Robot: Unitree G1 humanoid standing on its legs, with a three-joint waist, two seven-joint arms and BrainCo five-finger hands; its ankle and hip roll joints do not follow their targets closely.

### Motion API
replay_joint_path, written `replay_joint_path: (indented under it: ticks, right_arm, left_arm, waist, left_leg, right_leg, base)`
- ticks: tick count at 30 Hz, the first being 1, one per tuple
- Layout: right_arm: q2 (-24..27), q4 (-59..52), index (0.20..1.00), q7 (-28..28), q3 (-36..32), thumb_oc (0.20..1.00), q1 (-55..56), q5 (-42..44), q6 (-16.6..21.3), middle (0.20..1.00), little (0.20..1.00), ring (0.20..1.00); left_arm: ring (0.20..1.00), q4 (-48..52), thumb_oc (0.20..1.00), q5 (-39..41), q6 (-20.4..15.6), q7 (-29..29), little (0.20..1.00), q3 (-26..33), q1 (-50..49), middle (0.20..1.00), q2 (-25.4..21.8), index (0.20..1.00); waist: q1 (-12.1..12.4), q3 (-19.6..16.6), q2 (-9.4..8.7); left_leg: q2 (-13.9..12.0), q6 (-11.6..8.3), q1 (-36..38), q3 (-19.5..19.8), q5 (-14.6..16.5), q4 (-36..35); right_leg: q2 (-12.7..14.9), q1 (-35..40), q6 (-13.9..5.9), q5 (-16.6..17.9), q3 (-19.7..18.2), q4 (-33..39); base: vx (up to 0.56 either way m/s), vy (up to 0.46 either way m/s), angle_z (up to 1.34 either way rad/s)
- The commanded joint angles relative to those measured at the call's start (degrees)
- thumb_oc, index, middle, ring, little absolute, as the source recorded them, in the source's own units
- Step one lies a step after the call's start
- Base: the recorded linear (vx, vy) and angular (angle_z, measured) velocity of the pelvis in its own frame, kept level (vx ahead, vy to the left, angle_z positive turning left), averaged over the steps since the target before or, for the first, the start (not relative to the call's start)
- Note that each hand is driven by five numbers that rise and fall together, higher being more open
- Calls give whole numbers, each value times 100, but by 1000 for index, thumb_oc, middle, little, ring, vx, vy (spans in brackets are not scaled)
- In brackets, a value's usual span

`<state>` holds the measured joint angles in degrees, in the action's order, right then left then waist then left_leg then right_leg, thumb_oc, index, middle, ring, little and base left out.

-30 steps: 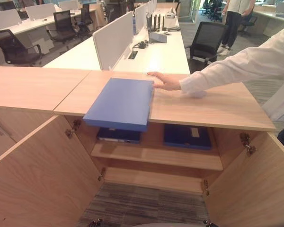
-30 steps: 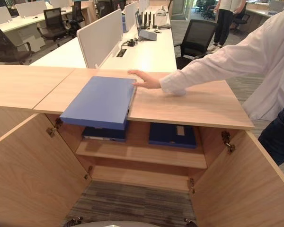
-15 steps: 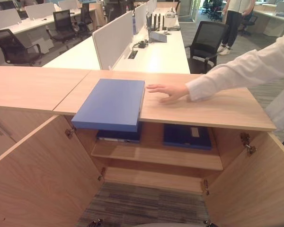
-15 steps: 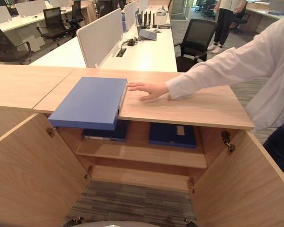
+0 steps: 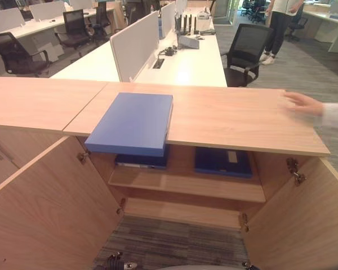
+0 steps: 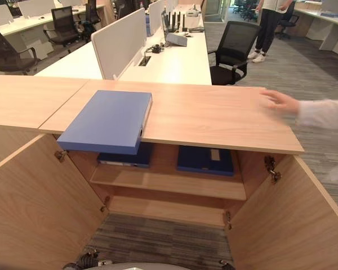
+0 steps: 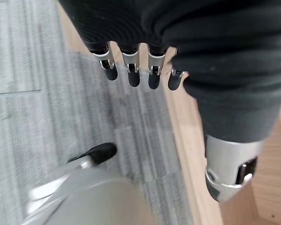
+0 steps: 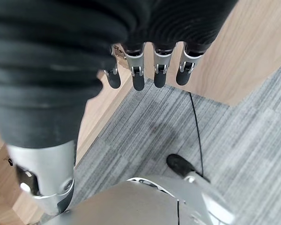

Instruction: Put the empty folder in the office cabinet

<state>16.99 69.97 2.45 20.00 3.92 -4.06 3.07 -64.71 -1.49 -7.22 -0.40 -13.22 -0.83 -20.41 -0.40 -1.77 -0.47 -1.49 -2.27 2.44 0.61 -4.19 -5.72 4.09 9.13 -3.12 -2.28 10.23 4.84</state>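
Blue folder flat on cabinet top, overhanging front edge above open doors. Left hand and right hand hanging over carpet, fingers relaxed, holding nothing. Person's hand at top's right edge.

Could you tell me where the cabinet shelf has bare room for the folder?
The shelf is bare between the two dark folders, though narrowly, and along its front edge. The blue folder overhangs the crowded left side.

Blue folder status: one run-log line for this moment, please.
blue rectangular folder: flat on wooden cabinet top, front overhanging | left hand: open, empty | right hand: open, empty | person's hand: at top's edge
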Motion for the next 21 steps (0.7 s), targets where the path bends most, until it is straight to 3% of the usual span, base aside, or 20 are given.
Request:
replay_joint_path:
  ticks: [1, 3, 4, 9, 21]
  right_arm:
    - [-32, 66, 1000, 228, -62, 1000, -383, -78, 182, 1000, 1000, 1000]
    - [-104, -39, 1000, 277, -160, 1000, -226, -65, 258, 1000, 1000, 1000]
    - [-107, -38, 1000, 277, -150, 1000, -215, -66, 257, 1000, 1000, 1000]
    - [-135, -47, 1000, 375, -313, 1000, -219, -29, 298, 1000, 1000, 1000]
    - [-481, 12, 1000, 484, -81, 1000, -449, 42, 198, 1000, 1000, 1000]
  left_arm:
    - [1000, 1520, 1000, -531, -554, 1030, 1000, 405, 273, 1000, -595, 1000]
    - [1000, 2730, 1000, -1051, -602, 1341, 1000, 592, -189, 1000, -703, 1000]
    - [1000, 2753, 1000, -1054, -588, 1335, 1000, 601, -217, 1000, -706, 1000]
    - [1000, 4591, 1000, -2722, -628, 2199, 1000, 954, -595, 1000, -1345, 1000]
    - [1000, 6545, 1000, -3784, -783, 2552, 1000, 1314, -888, 1000, -1713, 1000]
  waist:
    - [268, 276, -103]
    - [350, 297, -151]
    - [347, 285, -145]
    - [467, 221, -196]
    - [536, 182, -193]
  left_leg:
    - [-187, -268, 243, -33, 470, 72]
    - [-191, -269, 230, 3, 471, 72]
    - [-204, -275, 275, 1, 549, 72]
    - [-193, -282, 227, 49, 511, 72]
    - [-178, -265, 220, 43, 537, 72]
  right_leg:
    - [478, -460, -636, 472, -128, -147]
    - [481, -445, -648, 460, -103, -141]
    - [467, -391, -654, 406, -103, -119]
    - [487, -398, -665, 426, -56, -136]
    - [486, -441, -656, 450, -69, -154]
  base:
    - [-64, -22, 3]
    - [13, -29, 3]
    - [0, 0, 0]
    - [15, -3, 3]
    - [7, 1, 3]
